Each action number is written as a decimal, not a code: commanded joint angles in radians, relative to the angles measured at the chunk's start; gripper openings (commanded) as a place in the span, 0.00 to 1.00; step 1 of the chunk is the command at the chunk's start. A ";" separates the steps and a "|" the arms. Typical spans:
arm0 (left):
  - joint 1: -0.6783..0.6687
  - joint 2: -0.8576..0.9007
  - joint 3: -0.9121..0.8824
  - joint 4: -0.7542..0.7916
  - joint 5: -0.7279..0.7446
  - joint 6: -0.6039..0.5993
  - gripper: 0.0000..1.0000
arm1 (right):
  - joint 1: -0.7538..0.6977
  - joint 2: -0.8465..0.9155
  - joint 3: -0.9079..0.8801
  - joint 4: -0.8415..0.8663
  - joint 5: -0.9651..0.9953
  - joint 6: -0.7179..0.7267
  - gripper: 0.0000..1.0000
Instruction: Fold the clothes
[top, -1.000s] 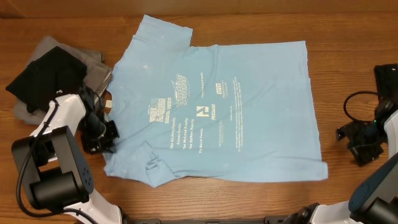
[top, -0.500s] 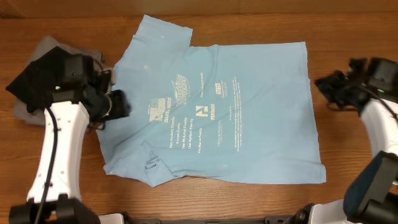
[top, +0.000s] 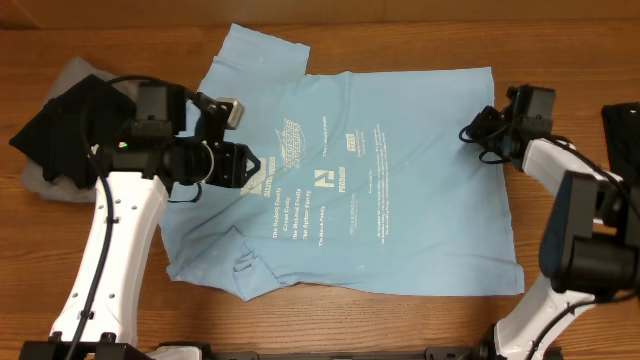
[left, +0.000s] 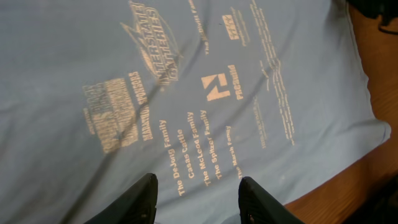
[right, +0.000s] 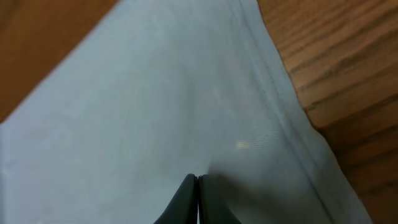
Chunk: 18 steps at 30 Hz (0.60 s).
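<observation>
1. The light blue T-shirt lies flat on the wooden table, printed side up, filling most of the middle of the overhead view.
2. Its long axis runs across the table from my left side to my right. The neck end points toward my left arm and the straight hem faces my right arm.
3. One sleeve sticks out at the far left corner, and the other sleeve lies at the near left corner, a little rumpled.
4. The pale print sits sideways to the overhead camera, with its lines of names running along the short axis and their tops toward the neck end.
5. My left gripper hangs over the chest of the shirt beside the print. Its two fingers are spread apart with nothing between them but the cloth below.
6. My right gripper is at the far corner of the hem, right at the shirt's edge. Its fingers are pressed together over the cloth, and I cannot tell whether any fabric is caught between them.
7. A black garment lies on a grey garment beyond the neck end, at the left edge of the table.
</observation>
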 joint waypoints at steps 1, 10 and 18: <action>-0.026 -0.018 0.016 0.008 0.022 0.042 0.46 | -0.005 0.045 0.013 0.028 0.043 0.010 0.04; -0.040 -0.018 0.016 0.001 0.018 0.041 0.45 | -0.124 0.088 0.018 -0.024 0.328 0.063 0.04; -0.040 -0.017 0.016 0.006 -0.003 0.041 0.49 | -0.225 0.076 0.074 -0.060 0.079 0.006 0.11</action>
